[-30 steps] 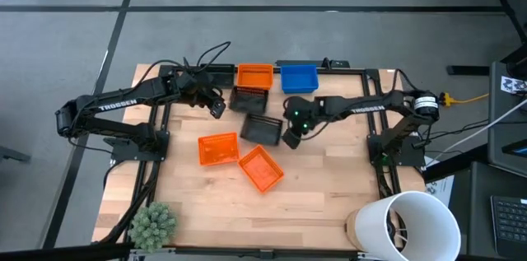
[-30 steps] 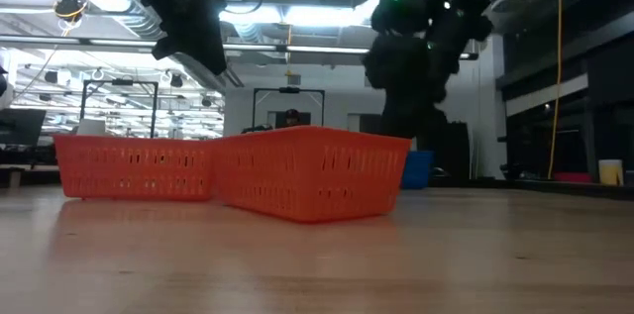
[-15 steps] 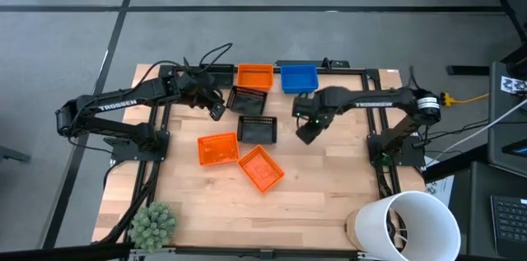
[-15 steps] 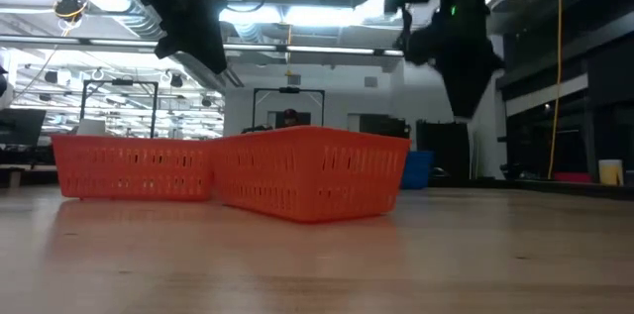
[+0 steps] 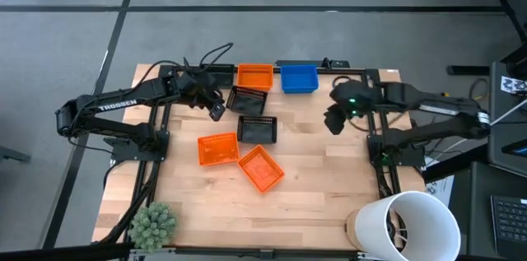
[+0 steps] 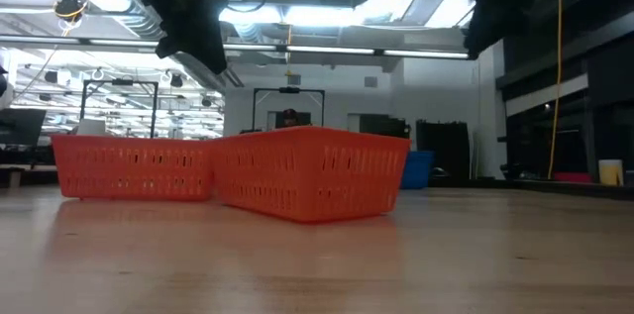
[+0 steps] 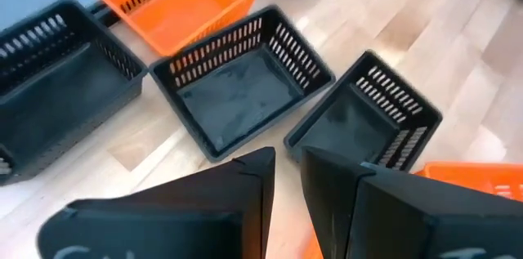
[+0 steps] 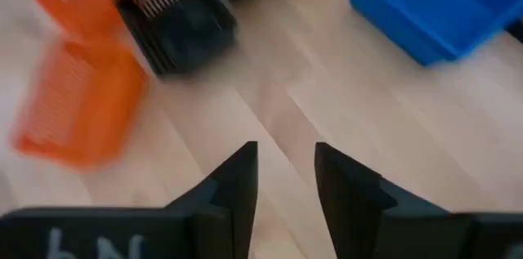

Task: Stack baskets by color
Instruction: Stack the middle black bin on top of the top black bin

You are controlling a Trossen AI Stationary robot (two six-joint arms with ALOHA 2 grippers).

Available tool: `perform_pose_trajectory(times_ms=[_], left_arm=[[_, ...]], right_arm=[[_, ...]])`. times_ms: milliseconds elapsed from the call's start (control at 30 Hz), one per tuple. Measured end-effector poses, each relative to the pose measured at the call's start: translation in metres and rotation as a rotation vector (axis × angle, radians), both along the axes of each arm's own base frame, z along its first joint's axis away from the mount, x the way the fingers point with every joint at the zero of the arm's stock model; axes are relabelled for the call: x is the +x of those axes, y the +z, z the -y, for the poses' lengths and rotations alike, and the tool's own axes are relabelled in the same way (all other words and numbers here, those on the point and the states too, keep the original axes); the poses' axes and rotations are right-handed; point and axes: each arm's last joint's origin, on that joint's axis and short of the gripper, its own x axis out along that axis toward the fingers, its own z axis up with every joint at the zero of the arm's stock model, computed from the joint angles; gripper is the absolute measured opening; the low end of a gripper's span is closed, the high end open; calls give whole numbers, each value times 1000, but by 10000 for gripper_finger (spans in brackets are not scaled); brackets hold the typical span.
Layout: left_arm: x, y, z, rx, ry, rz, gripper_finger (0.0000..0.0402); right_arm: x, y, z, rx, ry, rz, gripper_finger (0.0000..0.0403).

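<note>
I see every basket empty, black basket (image 5: 258,130) included. Left gripper (image 5: 216,109) and right gripper (image 5: 333,123) hover, fingers parted, holding nothing.

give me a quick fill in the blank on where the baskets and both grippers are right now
1. The blue basket sits right beside an ____ basket at the table's far edge.
2. Two orange baskets lie mid-table, and the black basket next to them is ____.
3. The right gripper holds ____, fingers apart.
4. The left gripper hovers beside the ____ baskets.

Missing words: orange; empty; nothing; black
</note>
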Motion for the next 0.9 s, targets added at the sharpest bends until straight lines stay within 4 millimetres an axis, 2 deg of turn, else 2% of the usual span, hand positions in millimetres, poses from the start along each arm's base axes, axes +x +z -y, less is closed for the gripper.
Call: perform_pose_trajectory(times_ms=[133, 300, 500, 567, 700, 900], left_arm=[[14, 0, -6, 58, -65, 54, 53], [35, 7, -20, 147, -214, 34, 53], [58, 28, -27, 283, -406, -116, 53], [63, 30, -29, 278, -448, -185, 58], [68, 24, -38, 227, -508, -357, 91], [77, 1, -47, 257, -633, -513, 147]], right_arm=[[-9, -15, -2, 15, -36, 256, 122], [-9, -25, -2, -11, -34, 412, 122], [-8, -28, -2, -12, -32, 403, 122], [-8, -28, -2, -12, -32, 403, 122], [-9, -29, -2, -12, -30, 389, 122], [-9, -30, -2, -48, 4, 368, 122]])
